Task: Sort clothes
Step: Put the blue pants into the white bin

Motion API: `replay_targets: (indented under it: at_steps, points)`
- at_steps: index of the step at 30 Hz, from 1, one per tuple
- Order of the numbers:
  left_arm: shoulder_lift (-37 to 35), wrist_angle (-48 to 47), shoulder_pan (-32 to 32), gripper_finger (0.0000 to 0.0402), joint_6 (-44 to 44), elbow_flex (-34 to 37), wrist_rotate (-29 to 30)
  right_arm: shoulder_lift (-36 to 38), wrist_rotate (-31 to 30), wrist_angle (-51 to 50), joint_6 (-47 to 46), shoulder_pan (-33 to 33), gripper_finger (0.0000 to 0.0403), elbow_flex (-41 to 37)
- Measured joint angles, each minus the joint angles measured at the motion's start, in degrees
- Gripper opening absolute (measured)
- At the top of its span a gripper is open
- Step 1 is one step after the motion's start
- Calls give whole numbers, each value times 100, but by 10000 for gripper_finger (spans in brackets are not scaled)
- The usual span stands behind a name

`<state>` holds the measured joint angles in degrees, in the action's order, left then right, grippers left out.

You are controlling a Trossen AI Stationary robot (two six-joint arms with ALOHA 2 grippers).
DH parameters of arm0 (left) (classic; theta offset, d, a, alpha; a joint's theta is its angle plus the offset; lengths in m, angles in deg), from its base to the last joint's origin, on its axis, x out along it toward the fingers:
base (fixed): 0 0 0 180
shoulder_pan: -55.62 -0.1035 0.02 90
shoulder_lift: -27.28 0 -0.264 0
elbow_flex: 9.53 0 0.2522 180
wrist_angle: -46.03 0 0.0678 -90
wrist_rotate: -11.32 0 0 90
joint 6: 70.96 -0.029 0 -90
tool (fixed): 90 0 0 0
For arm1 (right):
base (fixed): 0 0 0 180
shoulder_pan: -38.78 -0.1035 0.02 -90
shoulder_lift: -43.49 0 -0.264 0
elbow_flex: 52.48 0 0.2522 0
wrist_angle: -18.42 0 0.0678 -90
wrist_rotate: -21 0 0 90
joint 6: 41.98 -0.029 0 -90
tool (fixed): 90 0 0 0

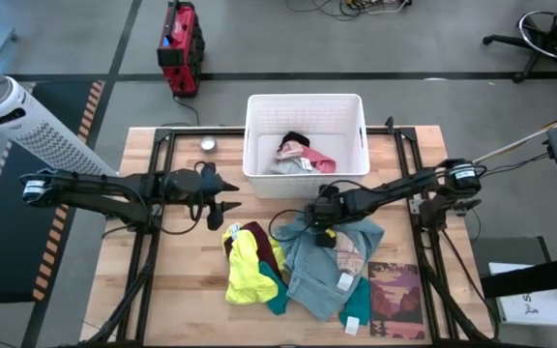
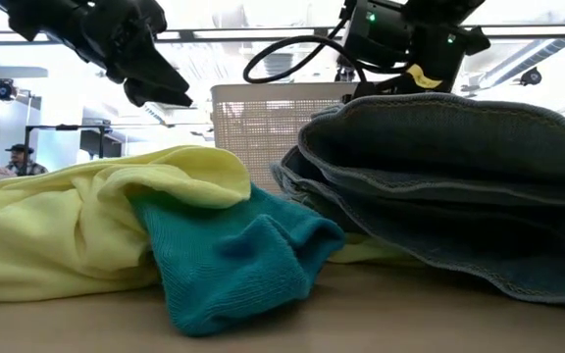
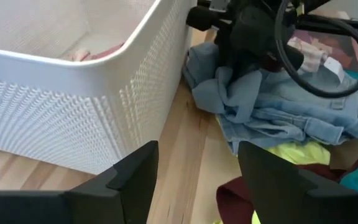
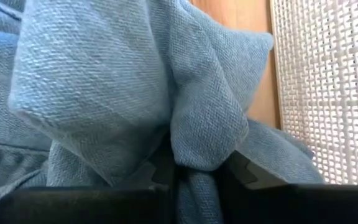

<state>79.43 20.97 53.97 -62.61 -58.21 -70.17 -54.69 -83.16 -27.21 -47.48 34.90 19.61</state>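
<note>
The heap of clothes lies on the table in front of a white basket [image 1: 305,116]: a neon yellow piece [image 1: 245,271], a teal piece [image 2: 233,255], a maroon piece [image 1: 259,237] and a grey-blue denim garment [image 1: 322,266]. My right gripper [image 1: 319,215] is shut on the denim garment's far edge. My left gripper [image 1: 228,196] is open and empty, above the table left of the heap and near the basket's left corner. The basket holds pink, black and grey pieces [image 1: 303,155]. My right gripper pinches a bunched fold of the grey-blue denim [image 4: 194,146] between its two fingers, several layers gathered. The fingers come slanting down from the table's right. The fold stands up beside the basket wall; the rest of the garment [image 3: 291,118] lies on the table.
A reddish-brown printed mat [image 1: 395,300] lies flat at the table's near right. A small round metal thing [image 1: 207,145] sits left of the basket. A red device [image 1: 180,48] stands on the floor beyond the table, and a white tower fan left of the table.
</note>
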Motion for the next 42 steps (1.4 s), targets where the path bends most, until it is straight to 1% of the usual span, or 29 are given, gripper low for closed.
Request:
replay_targets:
  at_steps: [5,7,11,16,25,33,39,42]
  points:
    - [3,237,2,193,11,52,2,321,-66,-535,55,-147,43,392]
    - [-2,250,2,187,-10,49,2,521,-121,-658,98,-228,43,661]
    - [-1,282,2,176,-10,33,1,821,-434,-1043,181,-427,43,1262]
    - [-1,287,10,167,-10,39,1,1066,-561,-1320,258,-607,43,2011]
    - [8,291,9,157,-45,44,0,1123,-996,-1626,766,-713,43,3168]
    - [4,325,9,162,-52,42,-1,1129,-993,-1665,1174,-713,43,4070]
    - [14,324,9,152,-42,50,-2,1129,-1016,-1653,1584,-711,43,4844]
    - [14,327,9,147,-36,50,-2,1124,-1160,-1521,1806,-711,43,5257]
